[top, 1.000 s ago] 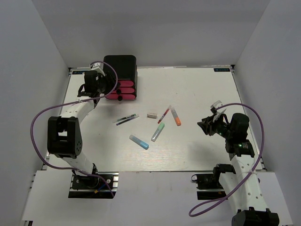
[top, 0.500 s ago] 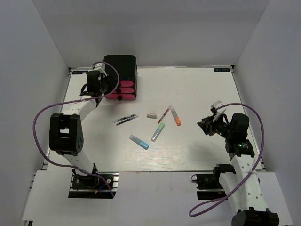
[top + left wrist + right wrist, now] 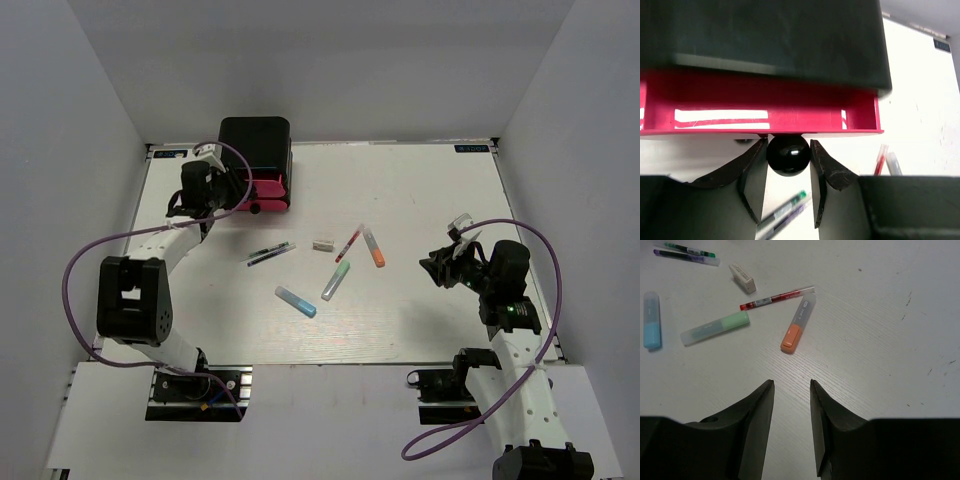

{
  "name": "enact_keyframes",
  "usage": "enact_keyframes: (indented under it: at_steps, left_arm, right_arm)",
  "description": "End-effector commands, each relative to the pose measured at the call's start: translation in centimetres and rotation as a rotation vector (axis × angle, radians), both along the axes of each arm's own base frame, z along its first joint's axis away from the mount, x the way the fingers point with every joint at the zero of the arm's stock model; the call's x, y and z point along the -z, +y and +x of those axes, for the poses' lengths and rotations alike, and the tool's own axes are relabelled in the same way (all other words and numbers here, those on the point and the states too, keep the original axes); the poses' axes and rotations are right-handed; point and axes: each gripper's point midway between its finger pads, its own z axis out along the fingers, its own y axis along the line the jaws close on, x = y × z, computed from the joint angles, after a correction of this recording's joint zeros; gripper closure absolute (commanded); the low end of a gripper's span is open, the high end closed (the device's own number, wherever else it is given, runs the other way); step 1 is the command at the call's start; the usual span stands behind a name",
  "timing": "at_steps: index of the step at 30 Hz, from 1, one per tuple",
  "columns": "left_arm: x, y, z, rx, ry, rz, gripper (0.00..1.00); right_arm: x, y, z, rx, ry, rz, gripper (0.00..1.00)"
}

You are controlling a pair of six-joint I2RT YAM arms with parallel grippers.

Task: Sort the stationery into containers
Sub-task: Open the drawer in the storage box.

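The black cabinet (image 3: 254, 142) stands at the back left with pink-red drawers (image 3: 266, 190). My left gripper (image 3: 226, 190) is shut on a black knob (image 3: 787, 156); that drawer (image 3: 760, 107) stands pulled open below the cabinet body (image 3: 765, 35). The stationery lies mid-table: dark pens (image 3: 268, 253), eraser (image 3: 322, 243), red-white pen (image 3: 348, 243), orange marker (image 3: 374, 246), green marker (image 3: 335, 281), blue marker (image 3: 296, 301). My right gripper (image 3: 437, 265) is open and empty, hovering near the orange marker (image 3: 797, 330) and the red-white pen (image 3: 776, 298).
Grey walls close in the white table (image 3: 420, 190) on three sides. A purple cable loops from each arm. The dark pens (image 3: 785, 212) lie just beyond my left fingers, blurred.
My left gripper has drawn back a little from the cabinet, toward the front of the table, with the knob in it, and the drawer has slid out. The right arm has not moved.
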Motion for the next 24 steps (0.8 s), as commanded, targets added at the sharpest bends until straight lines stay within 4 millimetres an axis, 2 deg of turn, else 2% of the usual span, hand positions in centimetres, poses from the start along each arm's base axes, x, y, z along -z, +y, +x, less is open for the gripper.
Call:
enact_keyframes:
  at_steps: [1,4,8,10,11,14,15,16,18,21,24]
  left_arm:
    - [-1.3,0.1,-2.6,0.03,-0.022,0.02,0.86]
    - [-0.6,0.3,-4.4,0.031,0.0,0.021,0.87]
    - [-1.3,0.3,-6.1,0.039,-0.012,0.017,0.88]
    - [-1.7,0.3,-6.5,0.039,-0.025,0.016,0.84]
    - [-1.5,0.3,-6.6,0.039,-0.015,0.017,0.73]
    - [-1.2,0.5,-6.7,0.031,-0.003,0.021,0.5]
    - [-1.6,0.5,-6.8,0.031,-0.012,0.021,0.39]
    - [-1.4,0.6,-6.9,0.022,-0.001,0.025,0.35]
    - [-2.2,0.7,-7.2,0.022,-0.018,0.024,0.25]
    - [-2.8,0.9,-8.0,0.017,-0.038,0.034,0.19]
    - [-3.3,1.0,-8.7,0.017,-0.058,0.033,0.16]
  right_arm:
    - [-0.5,0.3,0.1,-0.018,-0.035,0.005,0.59]
    - [-0.4,0.3,0.1,-0.017,-0.038,0.004,0.58]
    - [-0.3,0.4,0.1,-0.024,-0.034,0.006,0.56]
    - [-0.2,0.4,0.0,-0.028,-0.03,0.008,0.53]
    - [-0.1,0.5,0.0,-0.037,-0.028,0.008,0.53]
    - [0.0,0.6,-0.2,-0.043,-0.021,0.009,0.5]
    - [-0.1,0.7,-0.2,-0.051,-0.023,0.01,0.48]
    - [0.0,0.7,-0.3,-0.053,-0.019,0.011,0.48]
    - [0.1,1.0,-0.4,-0.065,-0.009,0.021,0.47]
    - [0.6,1.2,-0.4,-0.08,0.031,0.033,0.47]
    - [0.8,1.5,-0.3,-0.095,0.064,0.038,0.47]
